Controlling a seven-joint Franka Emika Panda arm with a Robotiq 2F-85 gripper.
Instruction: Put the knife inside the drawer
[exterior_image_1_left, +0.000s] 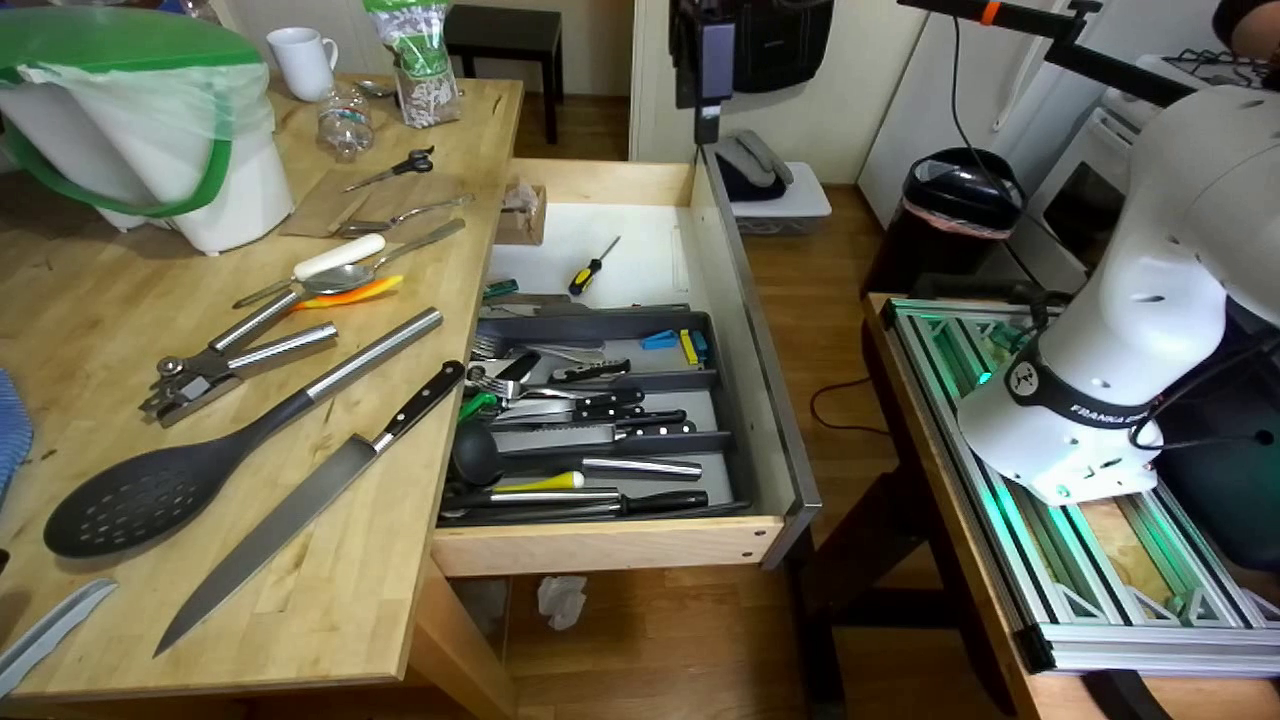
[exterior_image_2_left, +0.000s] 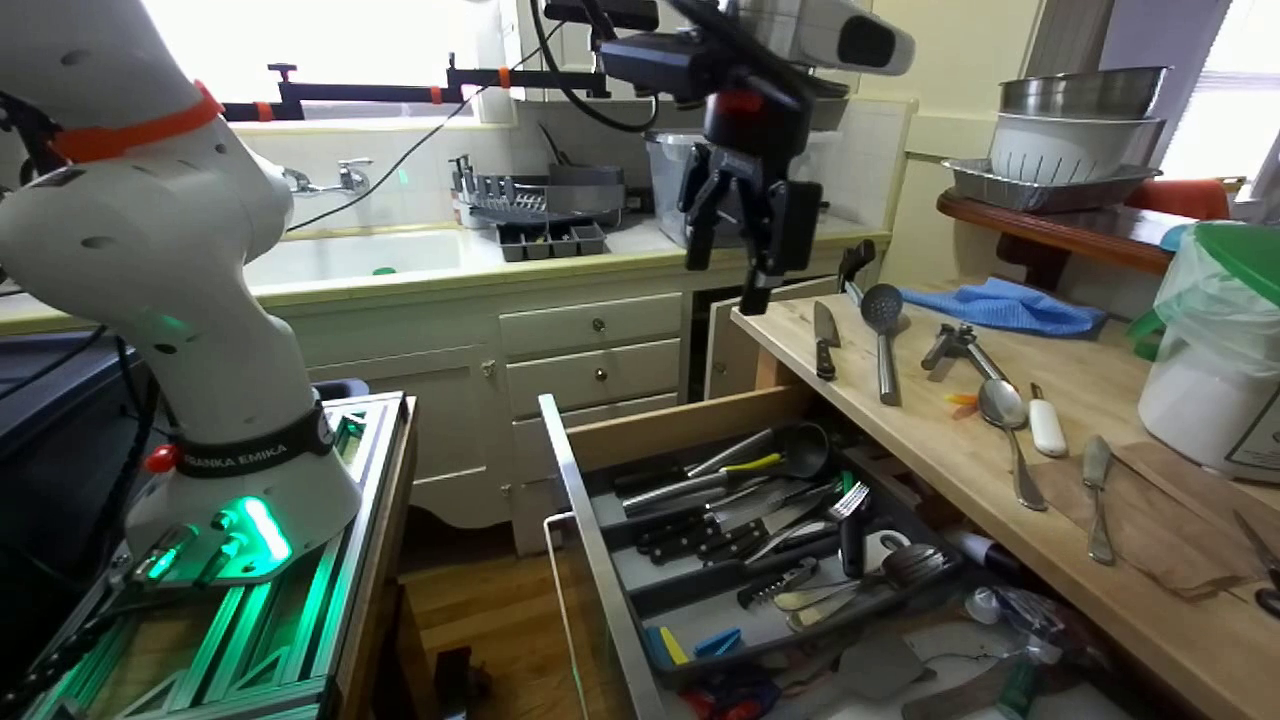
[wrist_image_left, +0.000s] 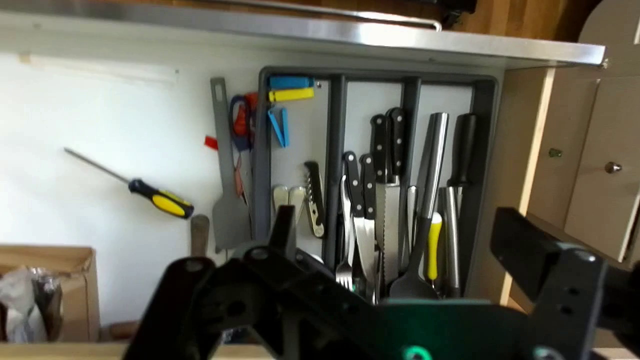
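Note:
The knife (exterior_image_1_left: 290, 530) lies flat on the wooden table near its front edge, with its black handle pointing toward the drawer. It also shows, smaller, in an exterior view (exterior_image_2_left: 824, 340); the wrist view does not show it. The drawer (exterior_image_1_left: 600, 545) stands pulled out beside the table, also in an exterior view (exterior_image_2_left: 590, 540), and fills the wrist view (wrist_image_left: 520, 150). Its dark divided tray holds black-handled knives and other utensils. My gripper (exterior_image_2_left: 740, 260) is high above the drawer, apart from the knife. Its fingers are wide apart and hold nothing in the wrist view (wrist_image_left: 397, 225).
A black slotted spoon (exterior_image_1_left: 150, 500) lies beside the knife. A metal press (exterior_image_1_left: 240, 360), a spoon (exterior_image_1_left: 345, 278) and scissors (exterior_image_1_left: 395, 170) lie further along the table. A white bucket with a green lid (exterior_image_1_left: 200, 130) stands there. The drawer also holds a screwdriver (wrist_image_left: 160, 200) and a cardboard box (wrist_image_left: 75, 295).

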